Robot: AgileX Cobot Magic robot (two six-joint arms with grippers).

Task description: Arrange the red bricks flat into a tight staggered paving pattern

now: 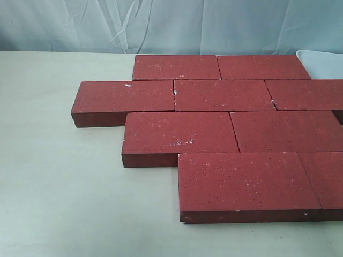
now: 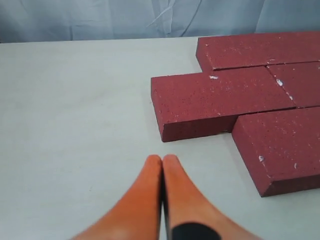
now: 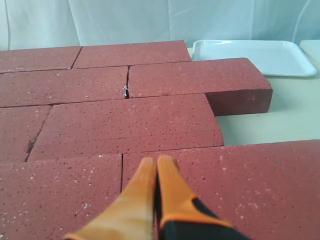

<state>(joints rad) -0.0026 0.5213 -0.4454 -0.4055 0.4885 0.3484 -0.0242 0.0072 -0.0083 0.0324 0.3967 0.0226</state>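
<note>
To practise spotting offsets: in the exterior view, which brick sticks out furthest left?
The left-end brick of the second row from the back; its end juts past all others.

The exterior camera looks obliquely down across the table [image 1: 64, 203] at the red bricks [image 1: 214, 96]. Both wrist cameras sit low, sharing them: left beside, right directly above.

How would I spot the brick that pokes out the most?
Find the patch of red bricks on the pale table. Go to its second row from the curtain, then to that row's left end in the exterior view. That end brick juts out past every other row.
</note>
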